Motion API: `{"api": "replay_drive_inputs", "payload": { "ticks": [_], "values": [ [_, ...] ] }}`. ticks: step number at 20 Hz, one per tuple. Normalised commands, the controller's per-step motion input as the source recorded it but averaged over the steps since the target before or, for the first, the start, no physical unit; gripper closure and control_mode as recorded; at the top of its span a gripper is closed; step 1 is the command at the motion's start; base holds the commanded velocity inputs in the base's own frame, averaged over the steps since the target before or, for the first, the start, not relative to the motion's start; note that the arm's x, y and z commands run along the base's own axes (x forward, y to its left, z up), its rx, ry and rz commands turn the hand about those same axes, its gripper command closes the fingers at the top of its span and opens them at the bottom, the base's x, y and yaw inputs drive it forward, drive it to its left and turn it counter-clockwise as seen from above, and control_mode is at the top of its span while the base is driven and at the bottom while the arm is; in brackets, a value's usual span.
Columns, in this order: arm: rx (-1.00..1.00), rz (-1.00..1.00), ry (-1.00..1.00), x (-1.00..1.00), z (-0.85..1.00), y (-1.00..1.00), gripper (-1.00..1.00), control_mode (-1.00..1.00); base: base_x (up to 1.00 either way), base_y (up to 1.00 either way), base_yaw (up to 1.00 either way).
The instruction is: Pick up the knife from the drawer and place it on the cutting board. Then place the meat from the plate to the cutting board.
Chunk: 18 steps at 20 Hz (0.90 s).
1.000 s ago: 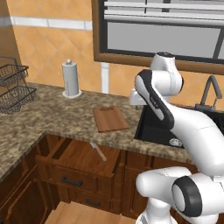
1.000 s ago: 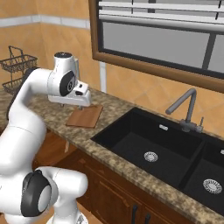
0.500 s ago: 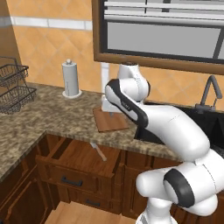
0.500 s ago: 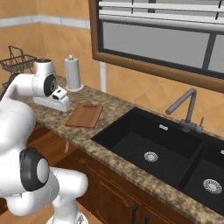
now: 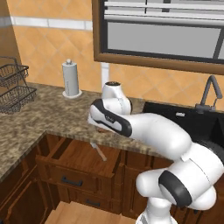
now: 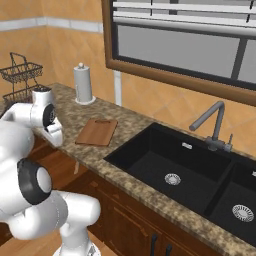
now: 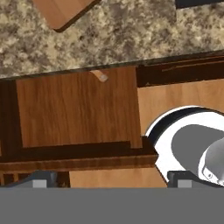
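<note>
Wooden drawer [image 5: 83,159] stood open below your counter [image 5: 39,118], with the knife [image 5: 99,152] lying at its back edge, tan handle [image 7: 99,75] peeking from under the granite. Your gripper [image 7: 109,177] hovered above, jaws spread wide. The cutting board [image 6: 97,131] lay on the counter.

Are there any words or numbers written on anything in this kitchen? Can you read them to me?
None: no words, numbers or signs can be read here.
The cutting board, the drawer, the knife and the paper towel roll all look plain.
</note>
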Motion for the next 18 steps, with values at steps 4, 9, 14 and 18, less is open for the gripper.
{"api": "replay_drive_inputs", "payload": {
  "ticks": [4, 9, 14, 18],
  "values": [
    [0.0, -0.18, 0.08, 0.13, -0.67, 0.59, -1.0, -1.0, 0.0, 0.0, 0.0],
    [0.0, -0.08, 0.12, 0.16, -0.63, 0.38, -1.0, -1.0, 0.0, 0.0, 0.0],
    [-0.01, 0.0, 0.12, 0.31, -0.59, 0.3, -1.0, -1.0, 0.0, 0.0, 0.0],
    [-0.1, 0.0, 0.07, 0.32, -0.51, 0.22, -1.0, -1.0, 0.0, 0.0, 0.0]
  ]
}}
